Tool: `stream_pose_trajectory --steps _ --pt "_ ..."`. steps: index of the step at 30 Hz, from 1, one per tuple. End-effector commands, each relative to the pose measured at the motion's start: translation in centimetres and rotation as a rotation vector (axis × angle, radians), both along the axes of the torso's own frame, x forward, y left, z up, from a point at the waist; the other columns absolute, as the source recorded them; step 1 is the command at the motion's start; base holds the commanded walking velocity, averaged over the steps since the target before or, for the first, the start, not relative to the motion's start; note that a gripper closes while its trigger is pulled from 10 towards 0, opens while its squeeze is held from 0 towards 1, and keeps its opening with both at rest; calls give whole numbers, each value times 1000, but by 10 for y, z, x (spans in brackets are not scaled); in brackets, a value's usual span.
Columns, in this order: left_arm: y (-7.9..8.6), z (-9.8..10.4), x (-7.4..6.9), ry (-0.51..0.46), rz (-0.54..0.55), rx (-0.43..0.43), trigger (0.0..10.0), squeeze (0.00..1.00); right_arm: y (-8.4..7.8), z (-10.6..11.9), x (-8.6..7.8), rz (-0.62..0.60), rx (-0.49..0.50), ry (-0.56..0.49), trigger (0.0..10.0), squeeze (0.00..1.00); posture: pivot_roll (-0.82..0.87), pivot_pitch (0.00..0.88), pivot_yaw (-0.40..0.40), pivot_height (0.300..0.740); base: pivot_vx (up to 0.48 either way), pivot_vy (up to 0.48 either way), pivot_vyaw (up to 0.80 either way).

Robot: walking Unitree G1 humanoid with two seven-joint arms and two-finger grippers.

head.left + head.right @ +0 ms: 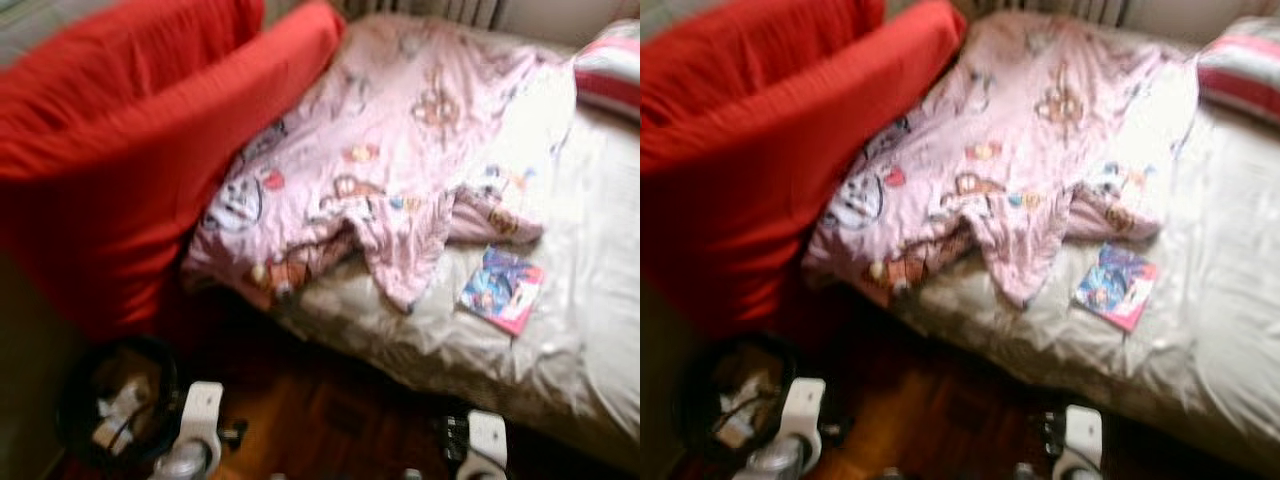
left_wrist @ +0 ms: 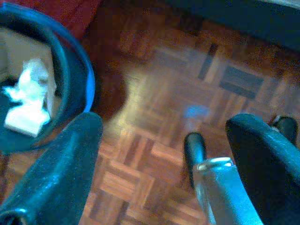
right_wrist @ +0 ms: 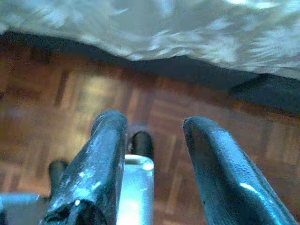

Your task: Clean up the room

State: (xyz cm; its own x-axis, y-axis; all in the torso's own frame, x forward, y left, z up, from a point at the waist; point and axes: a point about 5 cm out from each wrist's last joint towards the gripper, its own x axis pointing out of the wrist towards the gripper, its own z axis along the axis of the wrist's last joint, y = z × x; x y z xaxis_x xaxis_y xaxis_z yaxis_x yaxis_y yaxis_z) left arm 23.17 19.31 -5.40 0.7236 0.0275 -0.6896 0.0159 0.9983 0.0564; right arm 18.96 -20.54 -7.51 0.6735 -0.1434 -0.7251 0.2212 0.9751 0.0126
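So the stuff to tidy here is mostly on the bed [image 1: 600, 300]: a crumpled pink printed blanket [image 1: 390, 170] sprawled across the middle of the frame, and a small colourful book [image 1: 501, 288] lying flat just beside its lower right corner, near the mattress edge. A big red cushion [image 1: 130, 150] fills the upper left, leaning onto the blanket, and a striped pillow [image 1: 610, 70] sits in the upper right corner. Down in the lower left there's a dark bin [image 1: 115, 400] on the parquet floor [image 2: 154, 154] with some white scraps already in it

Both arms hang low over the floor. Left end effector [image 2: 164, 136] is spread open, holding nothing, right next to the bin; right end effector [image 3: 154, 136] is open and empty too, just below the sheet's edge

Risks as I see it: the head views are blurry, so any reach now could misjudge the book and nudge it off the edge. Grabbing the blanket could also drag the book along, or topple the cushion
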Motion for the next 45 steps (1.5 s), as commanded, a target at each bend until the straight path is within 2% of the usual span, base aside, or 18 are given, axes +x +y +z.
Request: stream_pose_trajectory --steps 1,10,17,45 --pt "1 -5 -8 33 11 -7 10000 0 1 -9 -17 -27 16 56 10000 0 77 204 34 740 0 0 -756" --pt "2 -5 -7 31 17 -4 10000 0 0 -9 -18 -31 12 51 10000 0 76 218 35 740 0 0 -685" --pt "4 -5 -7 29 50 -14 10000 0 -2 -8 -18 -33 12 43 10000 0 78 221 34 740 0 0 0" --pt "4 -8 -13 36 62 -31 10000 0 -2 -10 -20 -32 1 60 10000 0 69 176 38 740 9 0 0"
